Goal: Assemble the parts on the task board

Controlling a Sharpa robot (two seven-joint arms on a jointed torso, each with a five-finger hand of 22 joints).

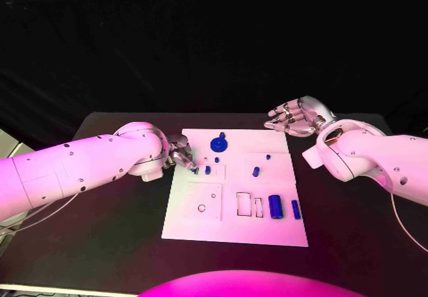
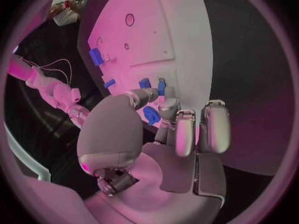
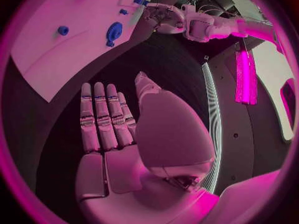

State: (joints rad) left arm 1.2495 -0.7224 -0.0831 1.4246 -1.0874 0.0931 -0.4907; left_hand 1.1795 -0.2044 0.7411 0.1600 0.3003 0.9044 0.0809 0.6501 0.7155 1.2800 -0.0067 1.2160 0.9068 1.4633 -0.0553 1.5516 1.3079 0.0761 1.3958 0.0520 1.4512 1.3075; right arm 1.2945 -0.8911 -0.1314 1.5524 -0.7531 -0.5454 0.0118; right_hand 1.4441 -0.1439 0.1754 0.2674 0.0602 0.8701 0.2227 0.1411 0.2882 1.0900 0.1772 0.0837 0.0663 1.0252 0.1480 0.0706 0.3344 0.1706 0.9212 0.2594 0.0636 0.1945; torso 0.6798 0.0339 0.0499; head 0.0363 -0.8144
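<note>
The white task board point(image 1: 236, 185) lies in the middle of the black table. On it are a round blue part point(image 1: 219, 145), a small peg point(image 1: 256, 171), a blue cylinder point(image 1: 276, 206) and a thin blue bar point(image 1: 295, 209). My left hand point(image 1: 181, 151) is over the board's left edge. Its thumb and a fingertip pinch a small blue peg point(image 1: 196, 170), seen past the fingertips as the peg point(image 2: 161, 87). Another small blue piece point(image 1: 208, 169) stands just beside it. My right hand point(image 1: 299, 116) hovers beyond the board's far right corner, fingers stretched out, holding nothing.
Black outlines mark the board: circles and rectangles near its front. Black table point(image 1: 357, 223) surrounds the board on both sides. A dark curtain hangs behind.
</note>
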